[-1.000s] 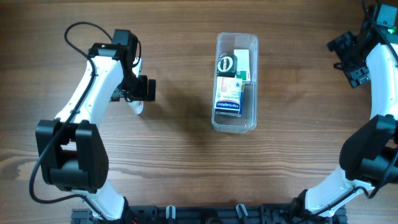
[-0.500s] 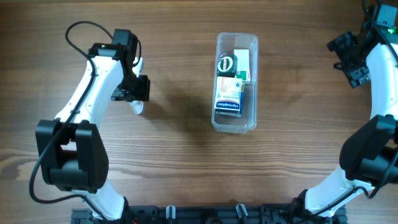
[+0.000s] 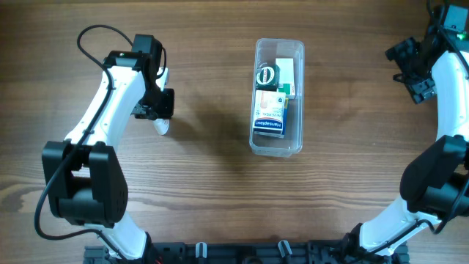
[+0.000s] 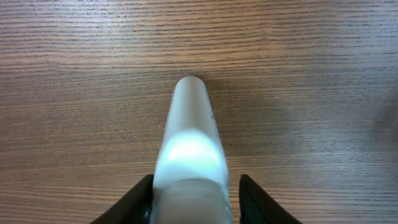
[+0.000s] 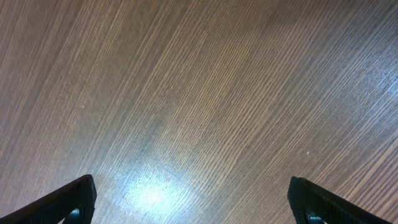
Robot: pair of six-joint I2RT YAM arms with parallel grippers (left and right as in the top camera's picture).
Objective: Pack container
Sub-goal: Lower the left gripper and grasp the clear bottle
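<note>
The clear container [image 3: 254, 95] stands upright at the table's middle, holding a blue and white box [image 3: 269, 117], a white and green box [image 3: 286, 72] and a round black lid [image 3: 267, 75]. A white tube [image 3: 162, 125] stands on the wood to its left. My left gripper [image 3: 157, 104] is down over the tube. In the left wrist view the tube [image 4: 189, 134] fills the gap of the left gripper [image 4: 196, 186]: one finger touches it, the other is a sliver off. My right gripper [image 3: 411, 71] hangs at the far right, open [image 5: 193, 202] over bare wood.
The container's near end [image 3: 277, 144] holds nothing. Both arm bases stand along the front edge, the left [image 3: 80, 183] and the right [image 3: 436, 183]. A black cable [image 3: 91, 35] loops behind the left arm.
The left jaws have drawn in from wide open but are not yet tight round the white tube. The tube, the container and the right arm have not moved.
</note>
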